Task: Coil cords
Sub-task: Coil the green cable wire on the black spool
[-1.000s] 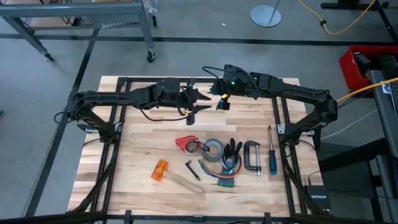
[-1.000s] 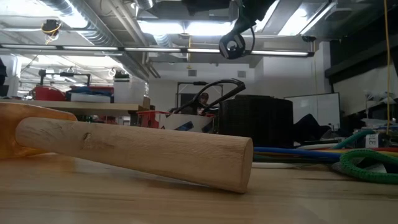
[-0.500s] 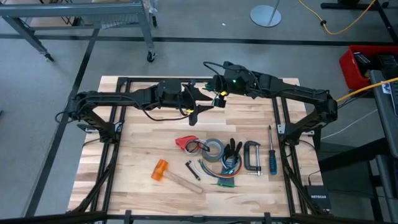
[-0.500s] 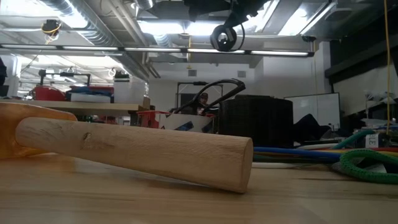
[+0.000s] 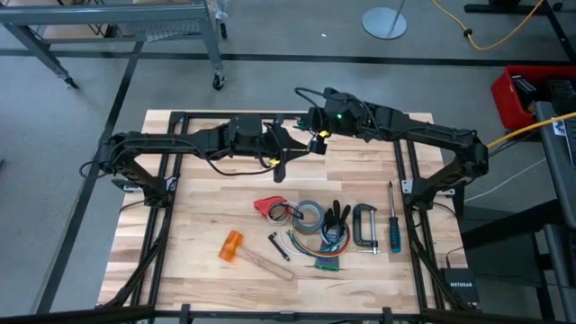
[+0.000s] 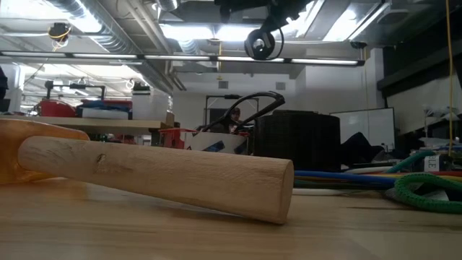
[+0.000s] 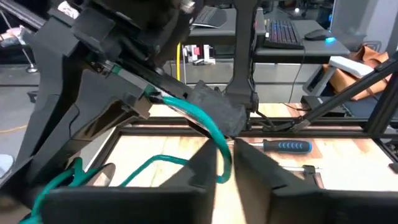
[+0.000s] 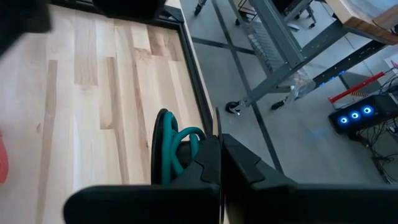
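Left wrist view – thin teal cord (image 7: 214, 134) looped, pinched btwn left tool (image 7: 225, 163) fingers

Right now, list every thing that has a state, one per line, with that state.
Cord: teal-green, lifted off the table, looped, strung between both grippers.
Left gripper: fingers closed on the cord.
Right gripper: shut on the cord's coils.
C-clamp: lying flat, untouched.
Hammer: lying flat, untouched.
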`<state>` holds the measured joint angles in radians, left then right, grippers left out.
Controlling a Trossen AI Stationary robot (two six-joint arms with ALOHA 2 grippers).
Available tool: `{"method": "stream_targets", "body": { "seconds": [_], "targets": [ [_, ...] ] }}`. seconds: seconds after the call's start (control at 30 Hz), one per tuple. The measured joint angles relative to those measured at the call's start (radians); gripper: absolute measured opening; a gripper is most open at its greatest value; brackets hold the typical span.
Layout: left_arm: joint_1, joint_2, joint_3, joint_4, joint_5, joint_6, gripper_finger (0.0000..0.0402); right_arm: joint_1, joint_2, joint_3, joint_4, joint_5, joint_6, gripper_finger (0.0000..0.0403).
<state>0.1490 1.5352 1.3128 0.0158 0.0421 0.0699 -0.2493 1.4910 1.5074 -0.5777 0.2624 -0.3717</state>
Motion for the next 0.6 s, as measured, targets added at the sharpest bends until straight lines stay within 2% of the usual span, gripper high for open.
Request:
{"method": "stream_targets", "body": {
  "seconds": [0.1, 0.6],
  "targets": [
    [0.001, 0.0, 0.0, 0.002, -0.001, 0.015, 0.0009, 0.0, -0.001, 0.0, -0.011, 0.0, 0.0, 0.0001],
    [0.042, -0.001, 0.0, 0.04, -0.006, 0.014, 0.0002, 0.001, -0.001, 0.0, -0.115, -0.046, 0.0, 0.0001]
  ]
}}
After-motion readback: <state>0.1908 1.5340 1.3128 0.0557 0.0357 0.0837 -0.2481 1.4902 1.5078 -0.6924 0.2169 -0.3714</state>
